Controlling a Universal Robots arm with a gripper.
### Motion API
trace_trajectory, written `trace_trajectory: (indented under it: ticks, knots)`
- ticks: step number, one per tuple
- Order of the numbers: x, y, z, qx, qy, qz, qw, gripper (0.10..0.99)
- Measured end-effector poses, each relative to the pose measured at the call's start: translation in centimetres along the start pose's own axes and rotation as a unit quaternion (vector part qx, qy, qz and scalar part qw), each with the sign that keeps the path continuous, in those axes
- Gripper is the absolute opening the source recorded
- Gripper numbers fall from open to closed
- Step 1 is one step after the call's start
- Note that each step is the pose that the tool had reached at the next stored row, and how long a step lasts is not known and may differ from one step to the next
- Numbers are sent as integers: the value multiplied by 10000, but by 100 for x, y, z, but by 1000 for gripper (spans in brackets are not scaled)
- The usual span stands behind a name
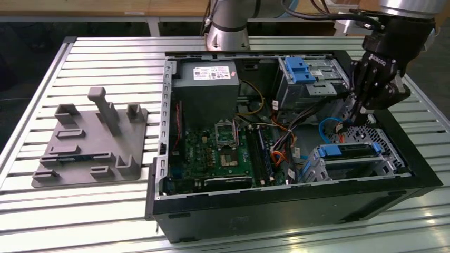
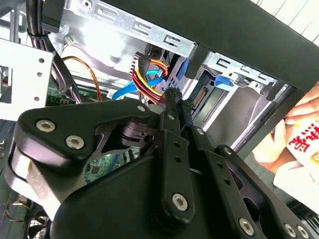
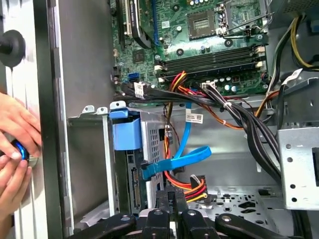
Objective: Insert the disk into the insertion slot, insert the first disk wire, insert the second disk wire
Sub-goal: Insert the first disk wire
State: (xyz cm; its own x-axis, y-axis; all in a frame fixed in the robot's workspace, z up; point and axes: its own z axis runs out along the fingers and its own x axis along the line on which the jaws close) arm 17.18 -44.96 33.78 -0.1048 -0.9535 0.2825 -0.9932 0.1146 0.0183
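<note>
One disk [image 1: 349,151], one slot [image 1: 318,169] — one hand [image 3: 174,196].

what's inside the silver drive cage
The disk sits inside the insertion slot, its blue caddy showing from above. The cage's walls hide its sides and underside.

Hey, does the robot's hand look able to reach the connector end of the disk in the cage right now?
Probably yes. The hand, shut on the coloured wire, hangs close beside the connector end of the disk inside the open case. The blue flat cable crosses nearby.
</note>
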Motion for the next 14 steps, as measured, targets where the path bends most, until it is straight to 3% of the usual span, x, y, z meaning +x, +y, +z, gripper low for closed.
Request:
trace_trajectory:
  ticks: [2, 4, 6, 10, 14]
  knots:
    - [32, -1, 10, -5, -78, -3, 10000, 161]
    - [59, -4, 18, -15, -183, -8, 9998, 161]
    - [81, -6, 24, -30, -330, -15, 9994, 161]
    - [119, -11, 35, -66, -679, -32, 9977, 161]
    - [171, -17, 50, -91, -916, -44, 9957, 161]
